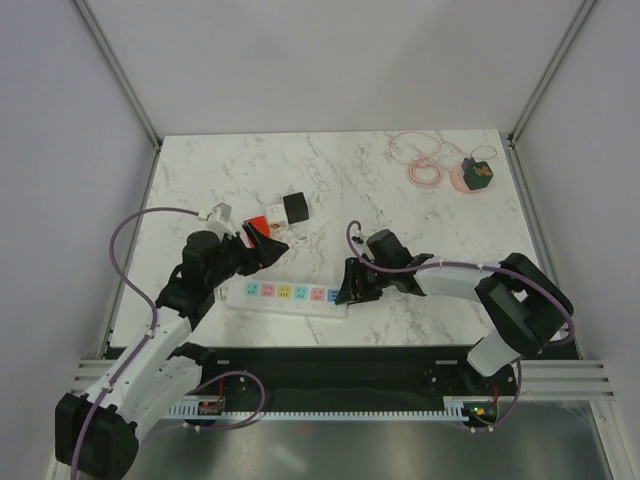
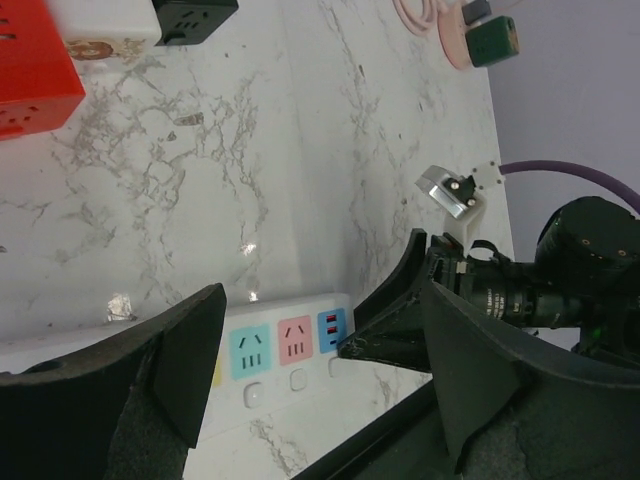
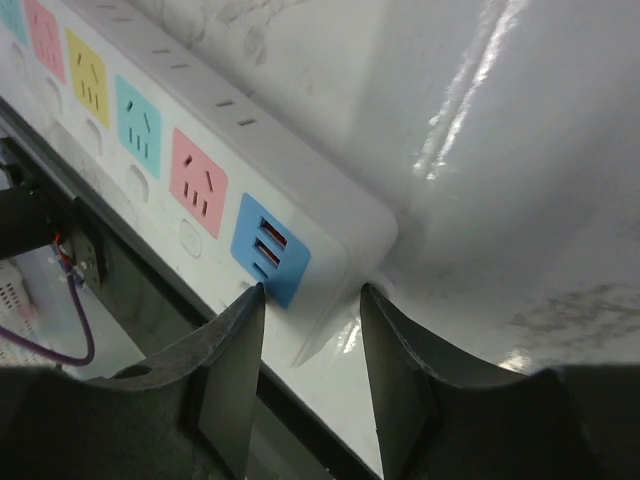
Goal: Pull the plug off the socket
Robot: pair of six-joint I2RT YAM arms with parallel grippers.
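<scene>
The socket [image 1: 285,294] lies flat near the front edge of the table [image 1: 400,205]. Its long axis runs left to right, outlets face up, and the blue end panel points toward the right arm. The right gripper [image 1: 347,291] straddles that end corner, jaws partly apart and clamped on it. The left gripper [image 1: 266,248] hangs wide open near the strip's left half, holding nothing.

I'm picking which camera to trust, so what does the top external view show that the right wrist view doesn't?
Only the top external view: the left gripper by the red block and black block, plus a green block at the far right corner. Only the right wrist view: the red slots in the blue end panel. Both: the socket, the table, and the right gripper at the socket's end.
</scene>
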